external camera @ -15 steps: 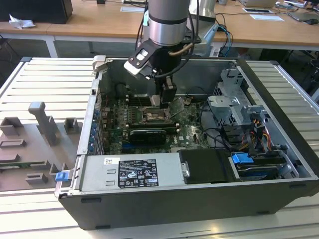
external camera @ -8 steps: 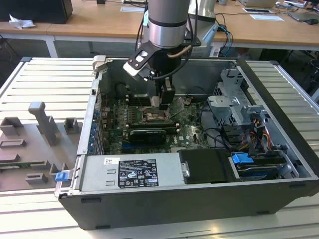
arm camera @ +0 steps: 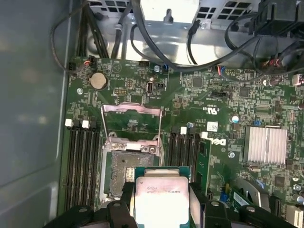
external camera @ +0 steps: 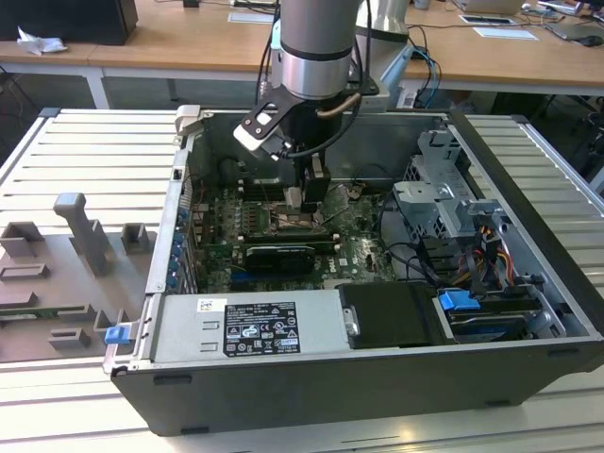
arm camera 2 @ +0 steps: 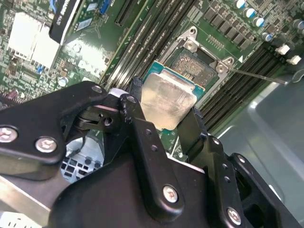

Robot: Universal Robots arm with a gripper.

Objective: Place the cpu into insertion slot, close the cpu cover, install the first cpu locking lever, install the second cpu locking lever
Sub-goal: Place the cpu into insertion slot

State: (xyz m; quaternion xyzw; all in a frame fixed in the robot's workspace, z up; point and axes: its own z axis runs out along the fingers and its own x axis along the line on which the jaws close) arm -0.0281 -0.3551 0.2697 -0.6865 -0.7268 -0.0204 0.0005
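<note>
1. Silver-and-grey robot arm (external camera: 316, 47) stands vertical over the open black computer case (external camera: 283, 401), with its wrist pointing straight down at the green circuit board (external camera: 363, 250).
2. Black two-fingered claw (arm camera 2: 166, 102) is widely parted, its fingers (arm camera 2: 137, 123) clamped on opposite edges of the cpu (arm camera 2: 167, 97), a small flat square chip with a pale silver-grey top.
3. The cpu overhangs one edge of the insertion slot (arm camera: 124, 168), a dark-centred square socket, and is not seated.
4. The cpu cover (arm camera: 132, 116), a thin silver frame plate, lies open beside the insertion slot.
5. In the exterior view, the grey power-supply box (external camera: 250, 326) lies at 6 o'clock from the claw (external camera: 304, 198).
</note>
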